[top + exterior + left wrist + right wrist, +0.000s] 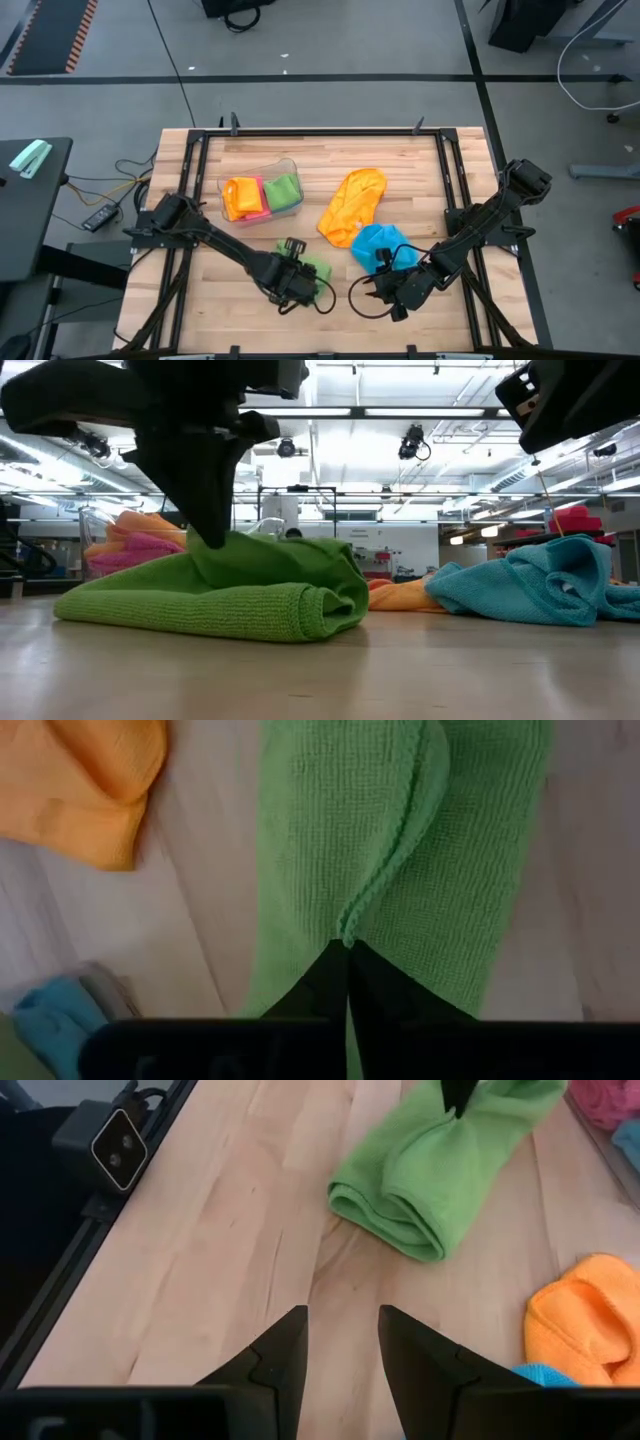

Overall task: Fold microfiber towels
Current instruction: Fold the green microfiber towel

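Observation:
A green microfiber towel (250, 595) lies folded on the wooden table near its front edge, with a rounded fold (400, 1230) at one end. My left gripper (347, 952) stands over it, shut on its upper layer. My right gripper (342, 1315) hovers open over bare wood to the right of the green towel, with nothing between its fingers. A sky blue towel (378, 245) lies crumpled just beyond the right gripper. An orange towel (352, 205) lies crumpled past the blue one, at the table's middle. My left gripper pinches a hemmed edge of the green towel's top layer (348, 932) between its two fingertips. The fingers come steeply from above, pointing down. The pinched spot (215, 550) is raised into a small peak, and the rest of the towel rests folded on the table.
A clear plastic tub (292, 165) at the back left holds folded orange, pink and green towels. A black frame (320, 131) runs around the tabletop. Bare wood (220, 1250) lies between the right gripper and the green towel.

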You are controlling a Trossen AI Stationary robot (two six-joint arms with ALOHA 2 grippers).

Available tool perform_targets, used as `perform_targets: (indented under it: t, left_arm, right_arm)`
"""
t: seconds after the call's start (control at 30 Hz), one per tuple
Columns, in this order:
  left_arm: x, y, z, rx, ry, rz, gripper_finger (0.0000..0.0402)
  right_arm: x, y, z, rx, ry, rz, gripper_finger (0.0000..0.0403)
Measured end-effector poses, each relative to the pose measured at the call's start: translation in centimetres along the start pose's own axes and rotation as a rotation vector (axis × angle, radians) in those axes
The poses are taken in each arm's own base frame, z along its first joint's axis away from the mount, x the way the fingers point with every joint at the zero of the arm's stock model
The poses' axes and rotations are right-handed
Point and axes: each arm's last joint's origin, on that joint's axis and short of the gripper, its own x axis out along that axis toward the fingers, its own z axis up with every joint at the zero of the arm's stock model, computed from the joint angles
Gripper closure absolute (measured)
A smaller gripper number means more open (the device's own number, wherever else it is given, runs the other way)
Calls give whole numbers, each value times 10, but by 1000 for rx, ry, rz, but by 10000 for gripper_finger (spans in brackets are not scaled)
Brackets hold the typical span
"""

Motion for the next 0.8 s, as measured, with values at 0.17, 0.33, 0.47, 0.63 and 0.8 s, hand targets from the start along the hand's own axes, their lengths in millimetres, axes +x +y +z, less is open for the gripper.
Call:
perform_targets:
  t: [0.17,0.33,0.47,0.63,0.8]
  left_arm:
    - [1,-9,0,-31,-3,-29,394]
    - [0,-15,0,-59,-4,-59,389]
    - [-1,-18,1,-80,-17,-65,384]
    - [-1,-18,1,-101,-19,-66,392]
    - [-2,-20,2,-132,-31,-89,386]
  right_arm:
    - [0,0,0,1,-2,0,270]
    - [0,0,0,1,-2,0,270]
    - [0,0,1,1,-5,1,270]
    - [3,0,7,-15,-70,-12,270]
    - [23,-2,9,-55,-113,-43,270]
